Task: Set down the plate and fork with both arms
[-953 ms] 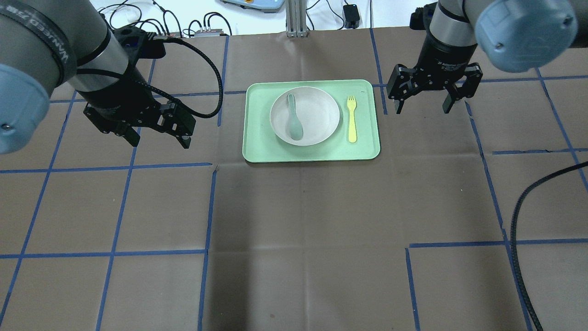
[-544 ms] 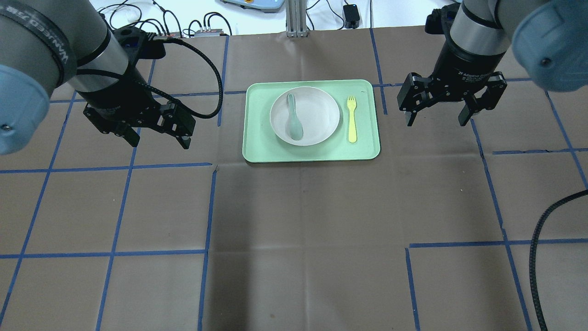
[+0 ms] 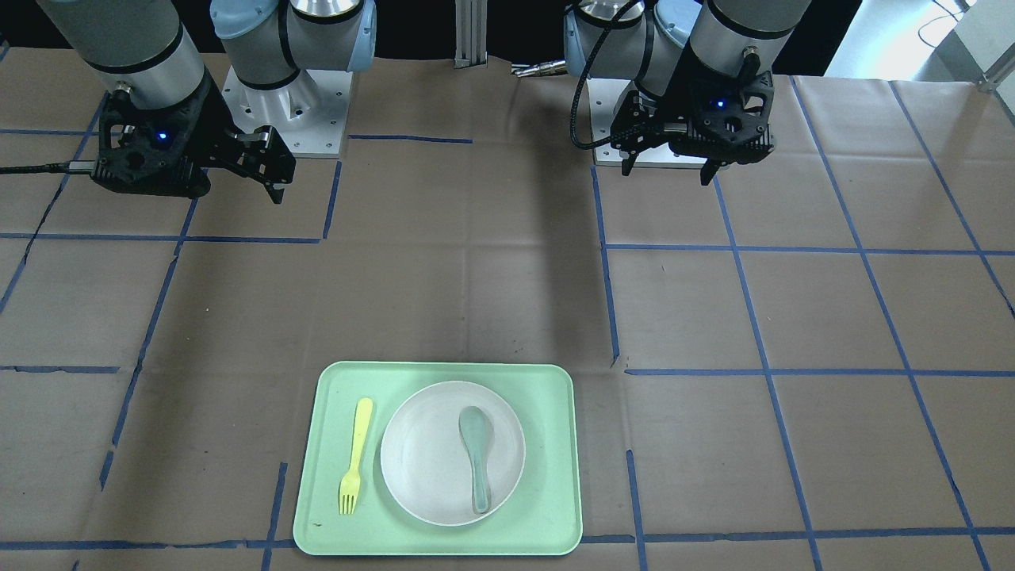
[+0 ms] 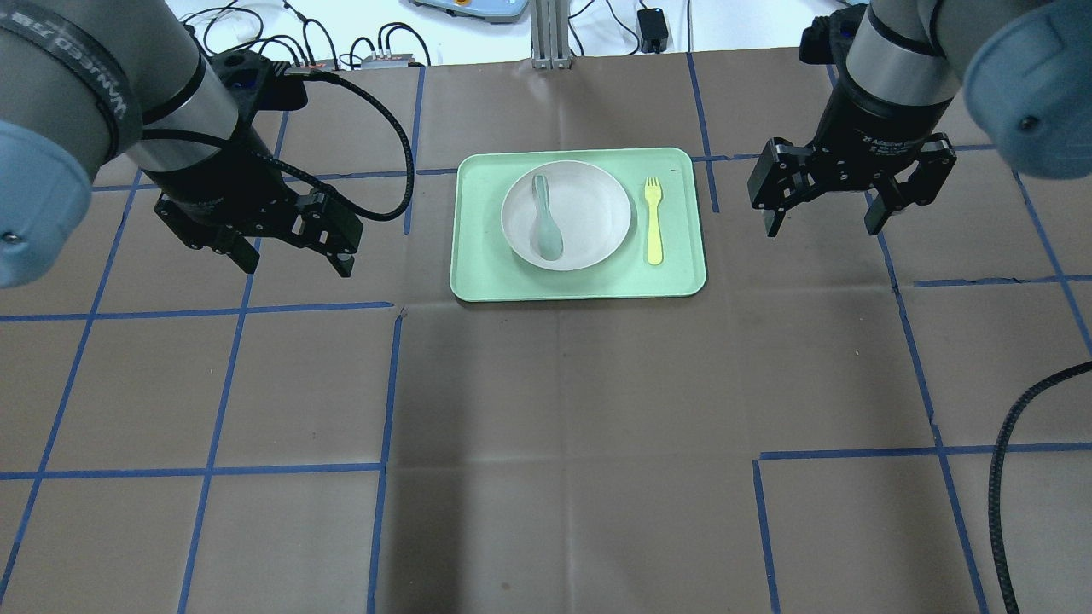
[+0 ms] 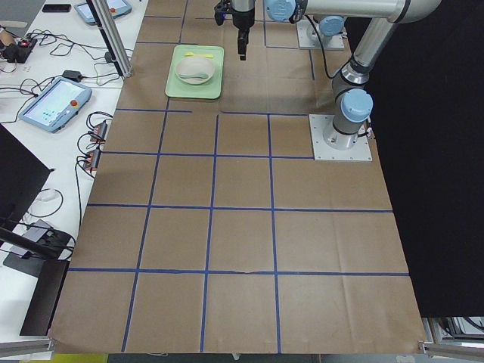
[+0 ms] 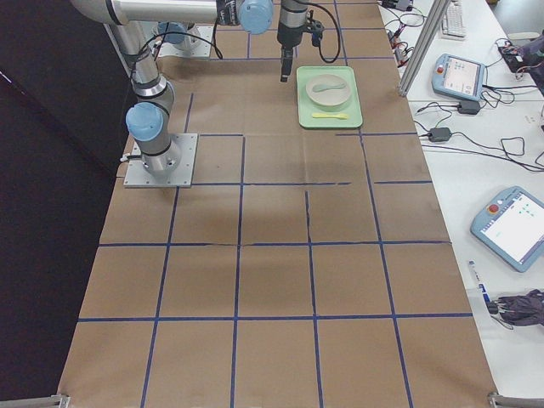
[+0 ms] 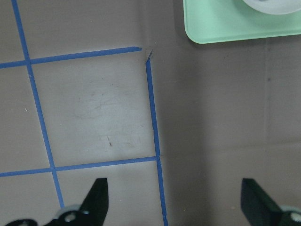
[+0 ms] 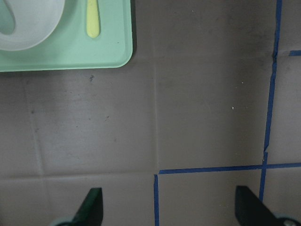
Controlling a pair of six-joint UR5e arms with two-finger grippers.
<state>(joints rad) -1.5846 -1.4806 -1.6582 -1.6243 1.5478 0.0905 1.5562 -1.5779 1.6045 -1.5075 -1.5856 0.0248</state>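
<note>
The off-white plate (image 4: 595,213) sits in the middle of the mint-green tray (image 4: 681,264), and the pale-yellow fork (image 4: 653,223) lies on the tray just right of it. The front-facing view shows the plate (image 3: 424,464) and fork (image 3: 354,454) mirrored. My left gripper (image 4: 299,266) hovers open and empty over the table, left of the tray. On the other side my right gripper (image 4: 821,230) also hangs open, holding nothing. Each wrist view shows spread fingers over bare paper, with a tray corner at the top.
A grey-green spoon (image 4: 546,228) lies in the plate. Blue tape lines (image 4: 384,384) grid the brown paper table. Cables (image 4: 341,51) and a metal post (image 4: 546,34) stand at the far edge. Teach pendants (image 6: 510,225) lie on the side bench.
My right gripper has moved to the right, away from the tray, and slightly nearer, staying open. The left gripper, plate and fork have not moved.
</note>
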